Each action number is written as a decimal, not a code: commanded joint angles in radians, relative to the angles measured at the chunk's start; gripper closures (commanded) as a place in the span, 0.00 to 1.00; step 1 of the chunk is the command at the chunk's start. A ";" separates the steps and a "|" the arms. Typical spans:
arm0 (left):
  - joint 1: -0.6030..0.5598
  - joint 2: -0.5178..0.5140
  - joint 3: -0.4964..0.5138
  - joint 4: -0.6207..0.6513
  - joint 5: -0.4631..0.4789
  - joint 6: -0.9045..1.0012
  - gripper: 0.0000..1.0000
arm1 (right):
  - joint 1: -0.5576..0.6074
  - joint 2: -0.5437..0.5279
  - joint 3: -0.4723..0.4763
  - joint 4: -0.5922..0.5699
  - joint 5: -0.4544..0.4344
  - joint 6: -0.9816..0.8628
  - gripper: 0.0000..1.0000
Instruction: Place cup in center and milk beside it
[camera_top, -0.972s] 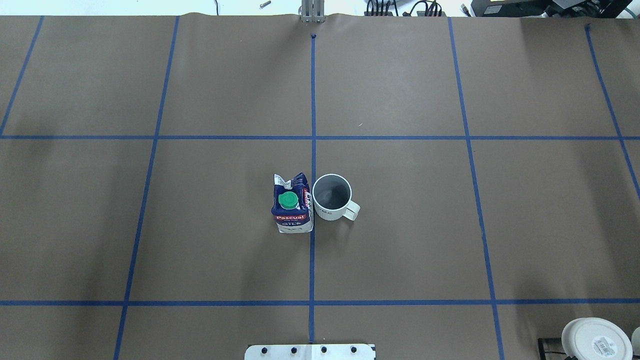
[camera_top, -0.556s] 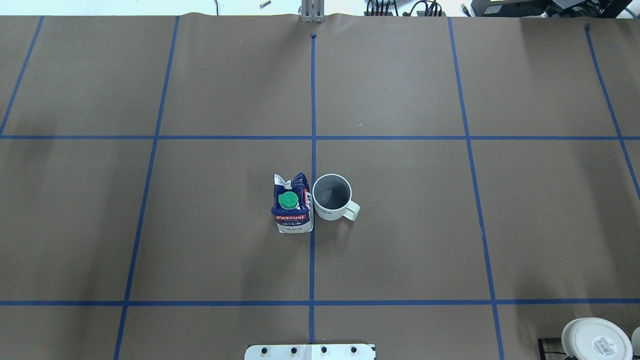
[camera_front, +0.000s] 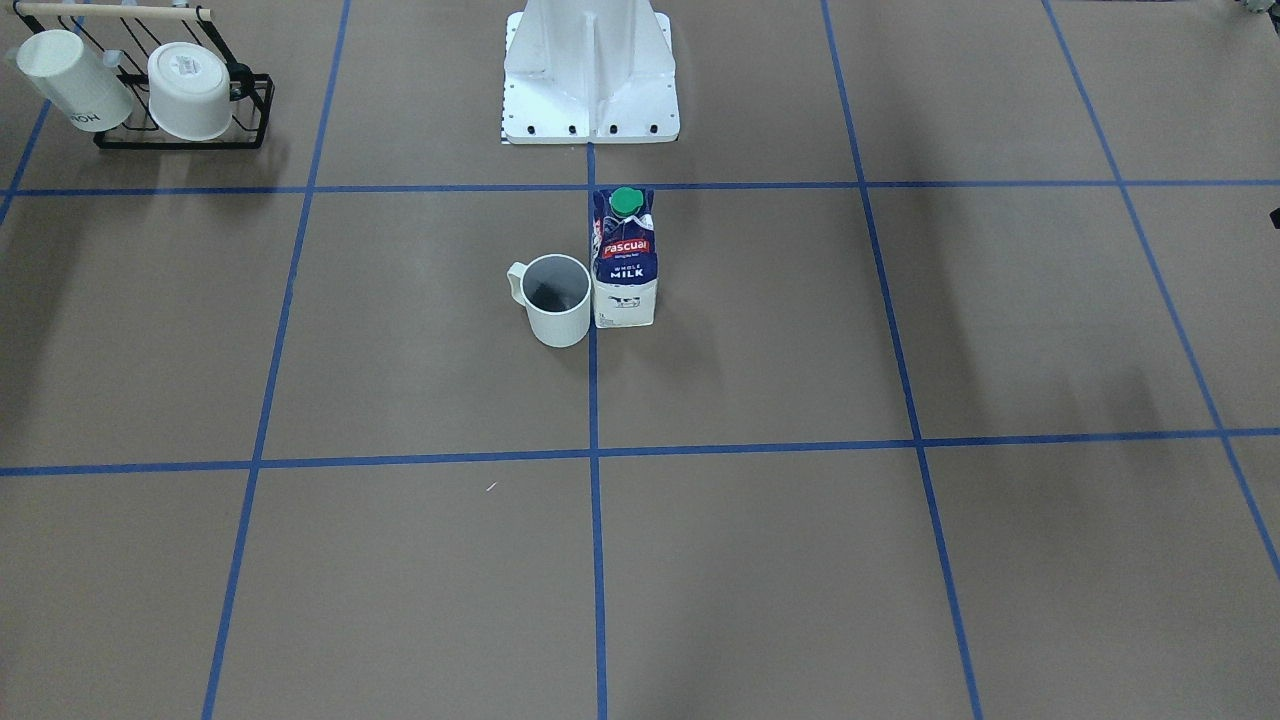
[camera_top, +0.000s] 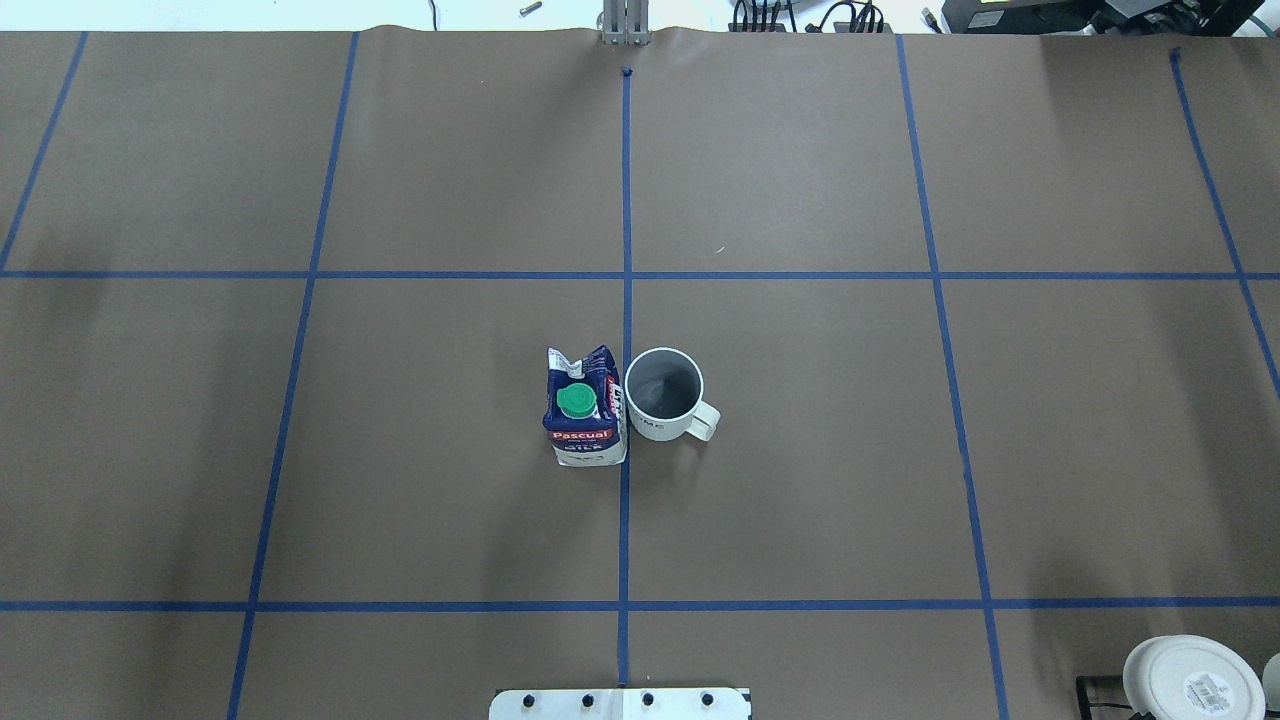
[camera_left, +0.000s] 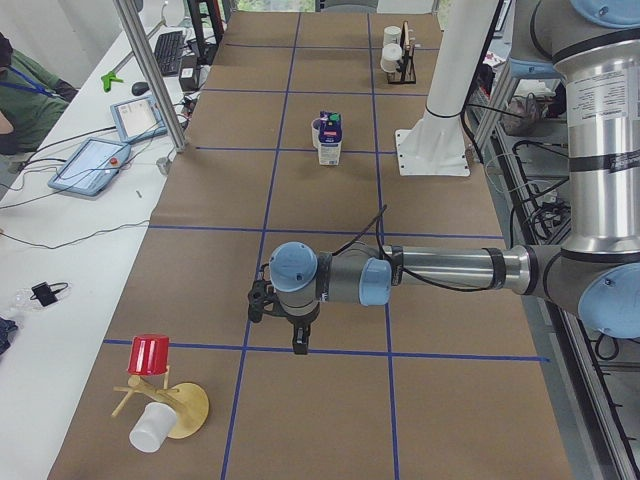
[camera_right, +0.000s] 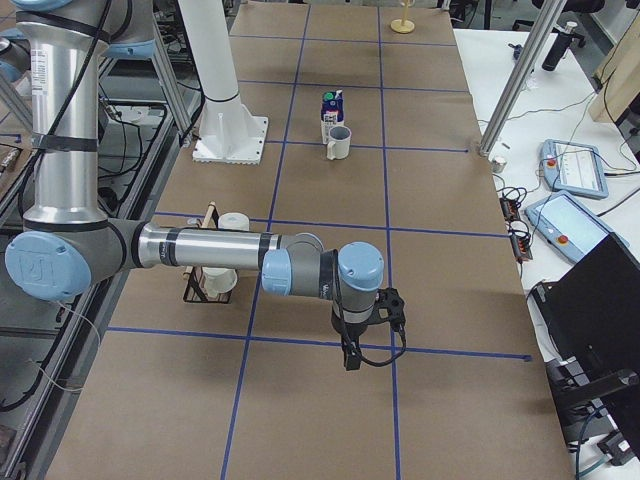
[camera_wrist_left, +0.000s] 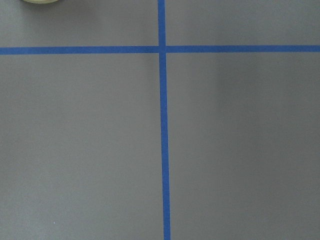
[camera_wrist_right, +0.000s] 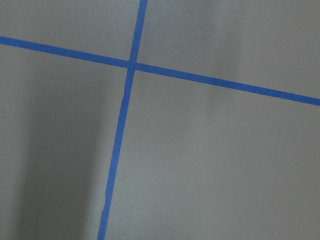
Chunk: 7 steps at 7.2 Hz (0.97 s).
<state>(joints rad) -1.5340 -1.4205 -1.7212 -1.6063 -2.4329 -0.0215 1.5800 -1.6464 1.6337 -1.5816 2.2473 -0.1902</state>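
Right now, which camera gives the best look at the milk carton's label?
The exterior front-facing view: the milk carton stands upright with "Pascual" and "MILK" facing the lens. Overhead shows mostly its green cap and a foreshortened label. Both side views show it small and far. Neither wrist camera shows it.

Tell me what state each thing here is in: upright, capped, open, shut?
cup: upright, looks empty, free of any fingers.
milk: upright, right beside the cup, top creased.
green cap: on the milk.
left fingers: pointing down, nothing seen in them; open or shut, cannot tell.
right fingers: likewise, cannot tell.
rack cups: lying on their sides.
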 joint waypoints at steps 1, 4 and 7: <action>0.000 0.000 0.000 0.002 0.000 0.000 0.01 | 0.000 -0.001 0.000 0.000 0.002 0.000 0.00; 0.000 0.011 -0.001 0.002 -0.002 0.000 0.01 | 0.000 -0.007 0.001 0.000 0.003 0.000 0.00; 0.000 0.018 -0.003 0.002 0.000 0.002 0.01 | 0.000 -0.007 0.001 0.000 0.003 0.000 0.00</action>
<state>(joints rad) -1.5340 -1.4048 -1.7231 -1.6045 -2.4331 -0.0211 1.5800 -1.6535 1.6352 -1.5815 2.2503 -0.1902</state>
